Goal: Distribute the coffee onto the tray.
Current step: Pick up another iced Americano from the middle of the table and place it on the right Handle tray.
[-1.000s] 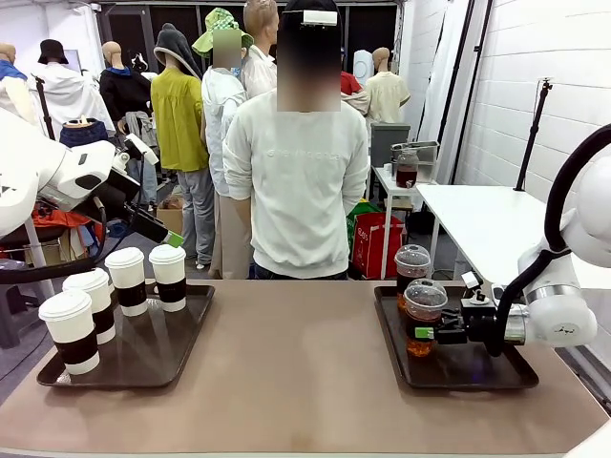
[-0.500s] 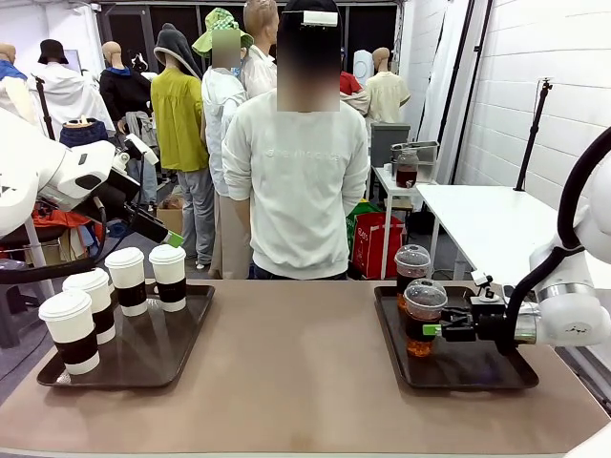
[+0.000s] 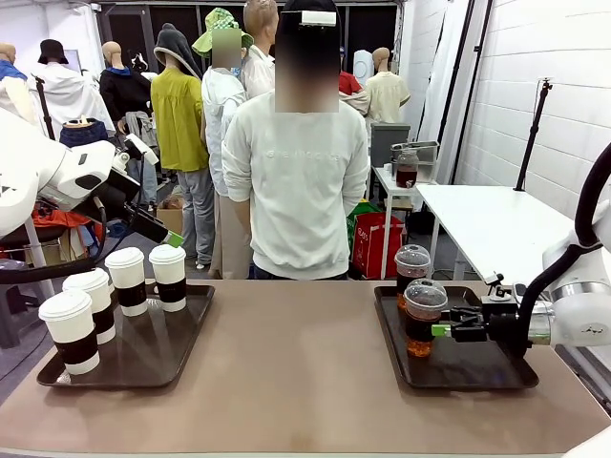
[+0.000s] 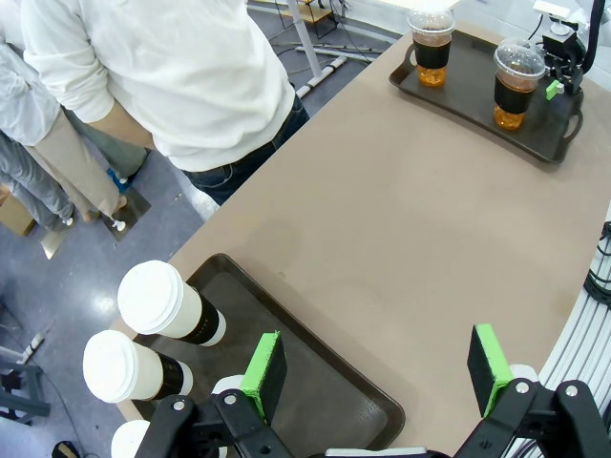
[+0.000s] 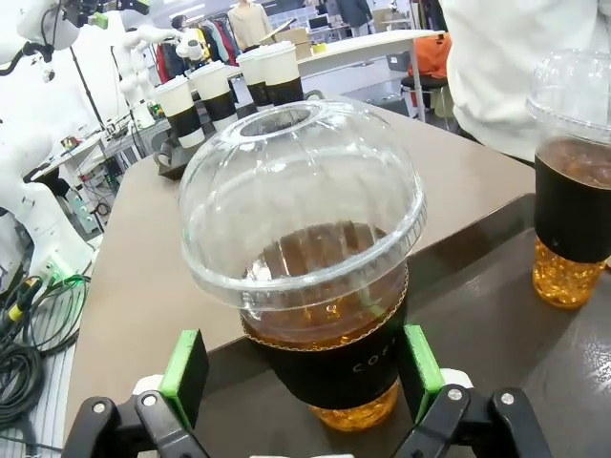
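Two dome-lidded cups sit on the right tray [image 3: 520, 374]. The near cup [image 5: 315, 286] is just ahead of my right gripper [image 5: 304, 367], whose pads are spread wide, gripping nothing. My left gripper [image 4: 377, 374] hangs open and empty above the left tray [image 4: 325, 396].

White brick wall [image 3: 535, 67], white side table [image 3: 496, 215], grey floor [image 4: 143, 215].
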Tool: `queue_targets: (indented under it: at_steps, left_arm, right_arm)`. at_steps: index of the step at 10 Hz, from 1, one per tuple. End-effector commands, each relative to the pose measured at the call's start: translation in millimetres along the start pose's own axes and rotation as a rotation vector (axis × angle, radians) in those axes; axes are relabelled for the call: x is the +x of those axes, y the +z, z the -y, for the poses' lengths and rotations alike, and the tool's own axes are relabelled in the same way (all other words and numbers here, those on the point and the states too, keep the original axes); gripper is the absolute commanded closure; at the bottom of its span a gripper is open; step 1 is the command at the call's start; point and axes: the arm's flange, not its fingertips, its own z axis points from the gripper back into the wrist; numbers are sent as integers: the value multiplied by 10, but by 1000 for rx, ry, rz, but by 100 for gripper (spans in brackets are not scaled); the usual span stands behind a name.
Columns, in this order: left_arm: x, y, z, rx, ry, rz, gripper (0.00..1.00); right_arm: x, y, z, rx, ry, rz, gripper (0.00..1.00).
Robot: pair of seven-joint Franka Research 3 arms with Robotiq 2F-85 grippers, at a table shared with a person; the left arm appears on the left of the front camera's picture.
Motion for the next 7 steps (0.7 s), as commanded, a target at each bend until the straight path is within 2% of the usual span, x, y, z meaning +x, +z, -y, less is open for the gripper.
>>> queue_targets:
  at_steps: [1,7]
  left_arm:
    - [-13,3,-5,-9,4,6,0]
    - [-13,3,-5,-9,4,6,0]
  right_arm:
    - [-32,-27,38,9,2,5,0]
    - [-32,-27,38,9,2,5,0]
